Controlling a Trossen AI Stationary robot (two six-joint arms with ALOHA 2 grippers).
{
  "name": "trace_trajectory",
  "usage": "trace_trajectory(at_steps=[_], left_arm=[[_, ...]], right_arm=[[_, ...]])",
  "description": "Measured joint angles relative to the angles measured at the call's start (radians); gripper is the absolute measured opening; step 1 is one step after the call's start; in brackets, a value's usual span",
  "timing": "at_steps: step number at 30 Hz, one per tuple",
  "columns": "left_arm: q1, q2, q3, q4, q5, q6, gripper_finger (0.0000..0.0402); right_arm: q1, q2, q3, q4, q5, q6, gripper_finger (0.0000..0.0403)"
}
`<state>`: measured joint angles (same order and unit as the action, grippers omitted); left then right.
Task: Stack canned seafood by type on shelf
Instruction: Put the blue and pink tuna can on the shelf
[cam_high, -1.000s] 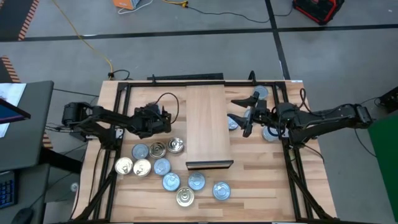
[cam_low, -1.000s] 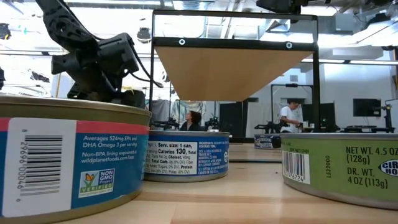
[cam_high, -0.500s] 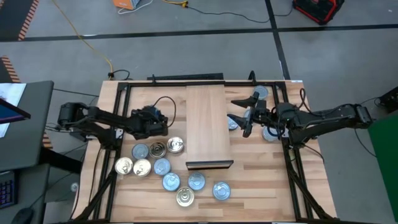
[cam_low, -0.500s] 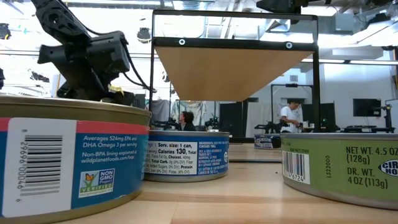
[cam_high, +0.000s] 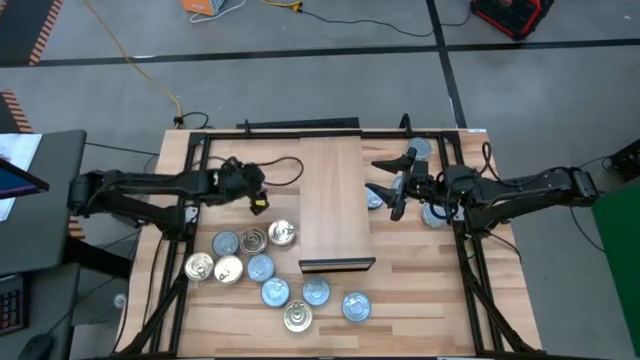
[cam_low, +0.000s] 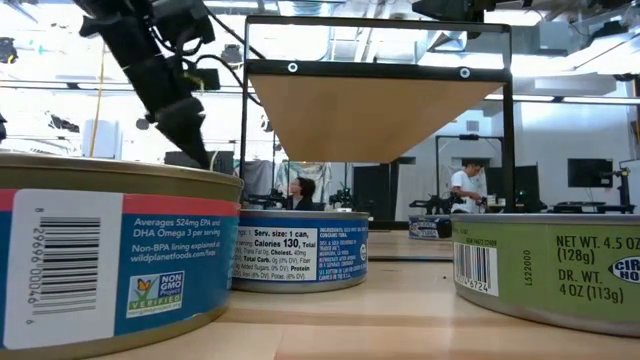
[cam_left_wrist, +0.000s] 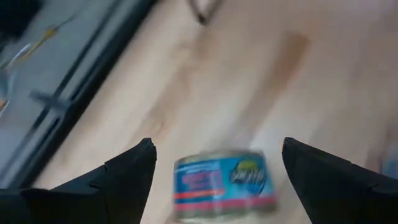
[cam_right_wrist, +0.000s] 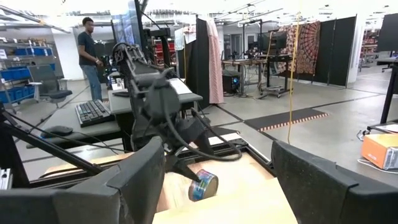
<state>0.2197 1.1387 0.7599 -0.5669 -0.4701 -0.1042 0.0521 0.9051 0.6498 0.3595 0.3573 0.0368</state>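
The shelf (cam_high: 333, 200) is a light-wood board with a dark front edge, raised over the table's middle; its underside shows in the low view (cam_low: 375, 110). Several tins (cam_high: 260, 267), with blue or silver-gold tops, lie flat on the tabletop left of and in front of it. My left gripper (cam_high: 252, 190) is open just left of the shelf. One blue-labelled tin (cam_left_wrist: 221, 185) lies beyond its spread fingers, apart from both; in the right wrist view this tin (cam_right_wrist: 203, 185) stands tilted on its rim. My right gripper (cam_high: 395, 185) is open at the shelf's right side, empty.
Four blue-topped tins (cam_high: 435, 215) lie right of the shelf, under and beside my right arm. Dark frame rails (cam_high: 190, 160) run along the table's left, right and far sides. A blue-labelled tin (cam_low: 300, 250) and a green-labelled tin (cam_low: 545, 265) stand close to the low camera. People stand in the room beyond.
My left gripper has risen and its arm has drawn back, the wrist tipping. A tin now shows on its rim beside the fingertips, left of the shelf.
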Motion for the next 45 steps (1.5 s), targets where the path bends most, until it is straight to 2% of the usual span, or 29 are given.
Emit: trace_trajectory(at_steps=[2,5,9,15,22,31,39,42,45], left_arm=[[0.025,0.011,0.022,-0.048,0.077,0.166,0.0336],[0.036,0.025,0.037,-0.11,0.134,0.4,0.0336],[0.035,0.025,0.059,-0.141,0.181,0.569,0.0336],[0.035,0.046,0.108,-0.216,0.205,0.677,0.0336],[0.052,0.196,0.2,-0.317,0.206,0.712,0.0336],[0.113,0.324,0.298,-0.418,0.245,0.848,0.0336],[0.161,0.392,0.311,-0.439,0.259,0.956,0.0336],[0.164,0.421,0.311,-0.46,0.26,0.973,0.0325],[0.161,0.435,0.311,-0.464,0.256,0.986,0.029]], right_arm=[[0.0,0.0,0.0,0.0,0.0,0.0,0.0317],[0.0,0.0,0.0,0.0,0.0,0.0,0.0317],[0.0,0.0,0.0,-0.015,0.0,0.004,0.0317],[0.0,0.037,0.001,-0.026,0.0,0.023,0.0317],[0.003,0.11,0.011,-0.012,0.0,0.052,0.0317],[0.07,0.098,0.018,-0.05,-0.001,0.066,0.0317],[0.076,0.081,0.018,-0.052,0.0,0.06,0.0317],[0.076,0.082,0.018,-0.053,0.0,0.052,0.0317],[0.076,0.082,0.018,-0.052,0.0,0.044,0.0317]])
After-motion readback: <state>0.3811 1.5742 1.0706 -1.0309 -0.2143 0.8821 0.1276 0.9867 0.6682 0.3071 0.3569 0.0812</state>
